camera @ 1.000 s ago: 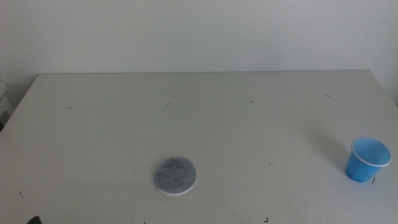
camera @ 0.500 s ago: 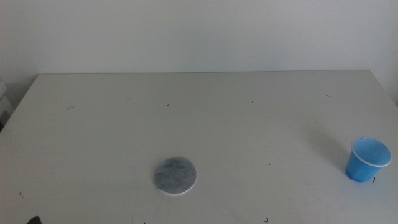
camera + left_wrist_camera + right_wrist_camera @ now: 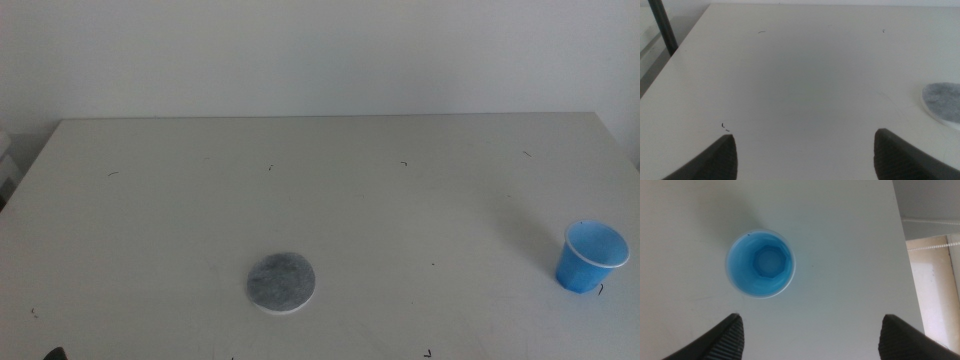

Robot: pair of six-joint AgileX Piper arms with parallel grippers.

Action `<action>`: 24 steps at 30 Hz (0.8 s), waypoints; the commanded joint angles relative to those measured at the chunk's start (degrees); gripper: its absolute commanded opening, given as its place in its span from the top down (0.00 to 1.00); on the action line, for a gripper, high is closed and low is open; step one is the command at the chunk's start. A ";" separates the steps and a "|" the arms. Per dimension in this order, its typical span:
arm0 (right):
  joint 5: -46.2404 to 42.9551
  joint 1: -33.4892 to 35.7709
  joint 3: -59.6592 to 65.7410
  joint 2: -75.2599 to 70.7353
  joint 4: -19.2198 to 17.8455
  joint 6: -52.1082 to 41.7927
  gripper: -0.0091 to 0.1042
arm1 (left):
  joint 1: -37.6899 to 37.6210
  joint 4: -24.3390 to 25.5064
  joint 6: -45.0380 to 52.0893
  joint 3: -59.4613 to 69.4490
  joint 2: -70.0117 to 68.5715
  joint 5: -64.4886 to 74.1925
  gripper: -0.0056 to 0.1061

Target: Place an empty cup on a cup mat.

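Cup [image 3: 591, 257] upright, empty, apart from cup mat [image 3: 281, 282], cropped in left wrist view; both end effectors spread.

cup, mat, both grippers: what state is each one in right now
cup: upright, empty, standing on the table near its right edge, off the mat, not gripped
cup mat: flat on the table, bare, nothing on it
left gripper: open, holding nothing, low over the table beside the mat
right gripper: open, holding nothing, above the cup
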 commanded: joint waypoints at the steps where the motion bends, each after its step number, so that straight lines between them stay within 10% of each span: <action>1: -1.56 -1.02 -1.89 0.93 -1.90 -0.25 0.11 | 0.06 0.02 -0.61 -0.34 -0.69 -3.84 0.01; 24: -10.87 -1.53 -1.71 18.89 1.48 -0.25 0.11 | 0.06 0.02 -0.61 -0.34 -0.69 -3.84 0.01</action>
